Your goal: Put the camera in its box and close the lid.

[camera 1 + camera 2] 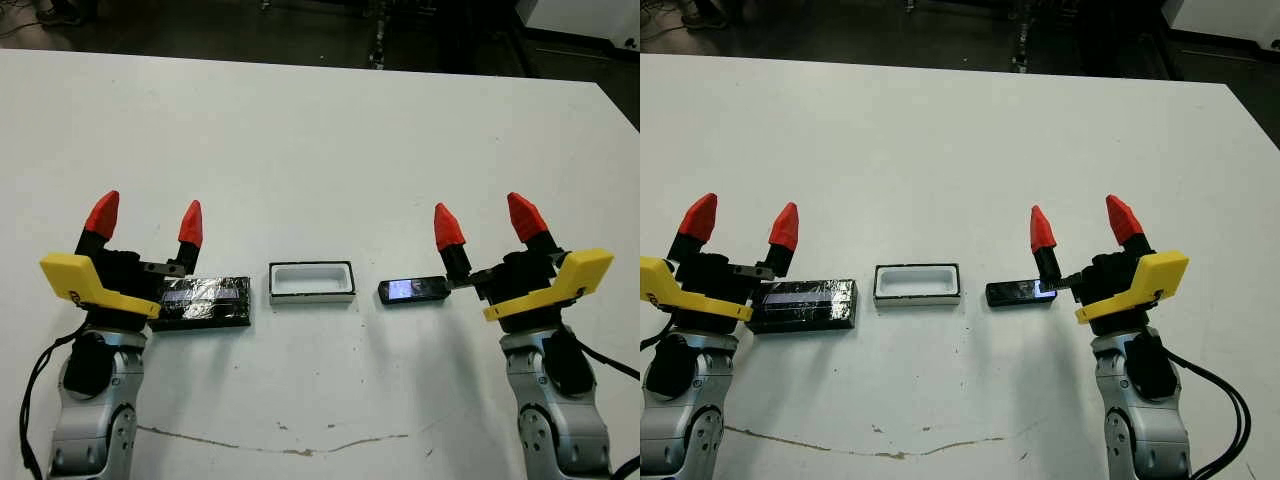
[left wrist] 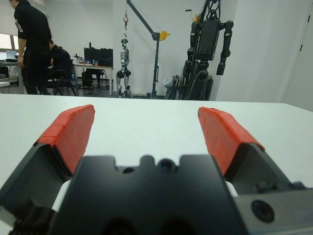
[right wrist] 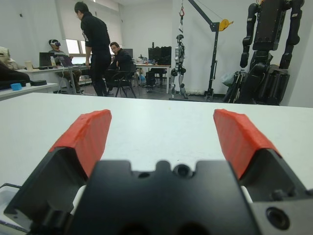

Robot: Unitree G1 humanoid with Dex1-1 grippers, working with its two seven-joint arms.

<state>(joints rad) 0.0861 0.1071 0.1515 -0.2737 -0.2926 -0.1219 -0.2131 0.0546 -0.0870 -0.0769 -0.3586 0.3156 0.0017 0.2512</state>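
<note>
We read this as the start of the task, nothing yet grasped; the camera (image 1: 412, 290) lies flat on the white table (image 1: 320, 130), screen face up, just beside the right gripper (image 1: 480, 225), its near end next to (perhaps touching, we cannot settle it) that gripper's black body; the box (image 1: 311, 281) sits open and empty in the middle, between camera and lid; the lid (image 1: 205, 299) lies flat at the left, crinkled side up, its outer end tucked under the left gripper (image 1: 146, 222). Both grippers stand with their red-tipped fingers spread wide and pointing up and away over the table, holding nothing; the wrist views confirm the gap on each side, showing bare table between the fingers. Step in hand, in our judgement: reaching for the camera; the next move calls for the right gripper to tip down and come over the camera, span its narrow width and pinch it, then carry it across to the box and lower it lengthwise (the fit looks close, so alignment with the long walls matters); the lid follows, likely by the left arm. Hidden or unclear: the lid's outer end behind the left gripper; neither wrist view shows any task thing, save part of the box at the lower left edge of the right one; people and equipment show beyond the table, far off.
</note>
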